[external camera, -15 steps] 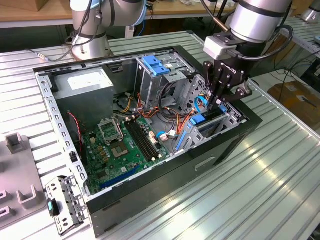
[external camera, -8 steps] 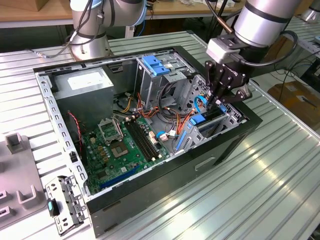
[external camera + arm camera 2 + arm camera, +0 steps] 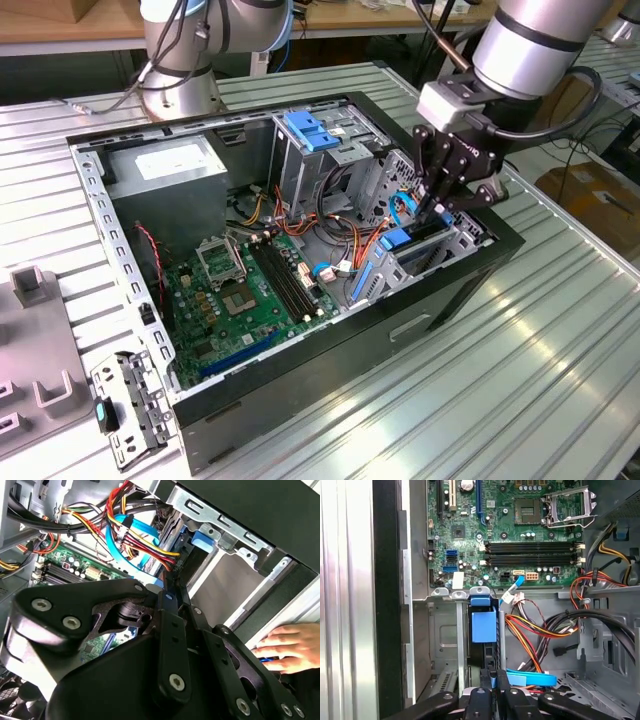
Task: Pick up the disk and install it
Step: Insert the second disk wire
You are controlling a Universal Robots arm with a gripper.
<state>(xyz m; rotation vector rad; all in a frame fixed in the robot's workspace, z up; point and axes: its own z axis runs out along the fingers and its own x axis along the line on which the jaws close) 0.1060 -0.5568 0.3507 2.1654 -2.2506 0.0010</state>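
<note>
Disk [image 3: 484, 625] standing on edge in the drive bay at the computer case's [image 3: 440, 300] front corner, blue rail up, gripper [image 3: 437, 207] directly above it, fingers nearly together gripping its top edge.

green motherboard [image 3: 255, 290], grey power supply [image 3: 165, 170]

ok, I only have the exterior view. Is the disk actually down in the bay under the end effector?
Observer: Yes. In the first wrist view the disk stands on edge inside the metal drive cage, blue rail towards the camera.
Operator: Anything near the case?
Observer: The second wrist view has a person's hand just outside the case wall, beyond the end effector.
Operator: Cables?
Observer: In the first wrist view a flat blue cable lies right beside the end effector.
</note>
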